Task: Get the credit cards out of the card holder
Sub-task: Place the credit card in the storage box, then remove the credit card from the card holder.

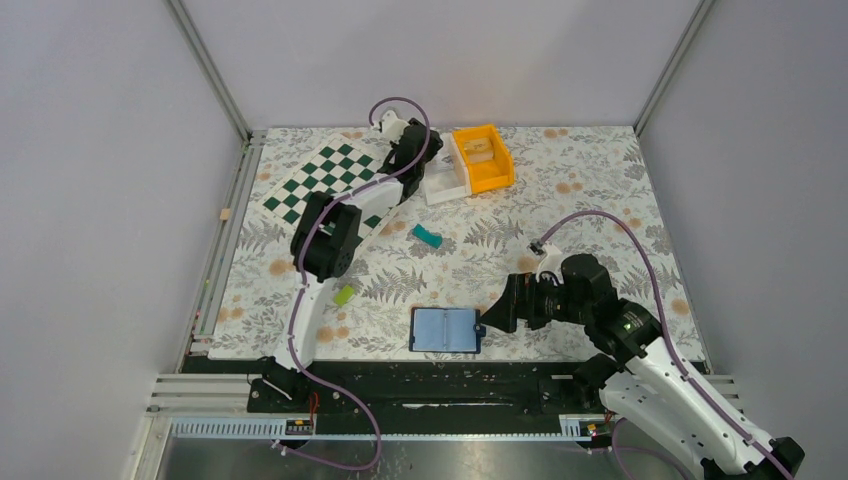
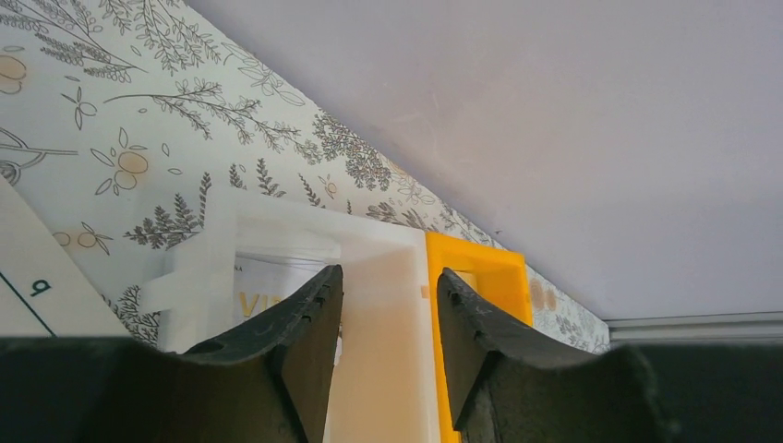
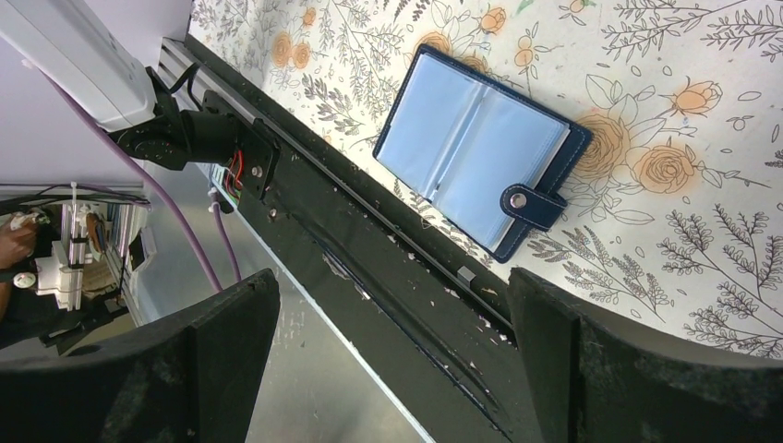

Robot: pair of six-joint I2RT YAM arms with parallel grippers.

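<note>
**Card holder open at front of worktop, both claws empty**

Pictured on a floral-print worktop (image 1: pixel 560 170): navy card holder (image 1: pixel 445 330) lying open and flat at the near edge, just beside the black base rail (image 1: pixel 420 372). Pale blue inner panels facing up, snap tab (image 3: pixel 531 205) on the side nearest the right arm. Cannot tell whether credit cards sit inside those panels.

Right claw (image 1: pixel 487 322) raised and just beside the tab side of the holder, jaws at their widest, gripping nothing and clear of the leather.

Left claw (image 1: pixel 420 160) far back on the worktop at the white bin (image 1: pixel 445 183), jaws partly apart with nothing between them. Orange bin (image 1: pixel 485 160) touching the white one on its right. Inside the white bin, a pale item with yellow print (image 2: pixel 263 277), half hidden by a finger; cannot tell what it is.

Also on the worktop: green-and-white chessboard (image 1: pixel 325 180) at back left, teal block (image 1: pixel 427 236) near the middle, green block (image 1: pixel 344 295) beside the left arm.
</note>
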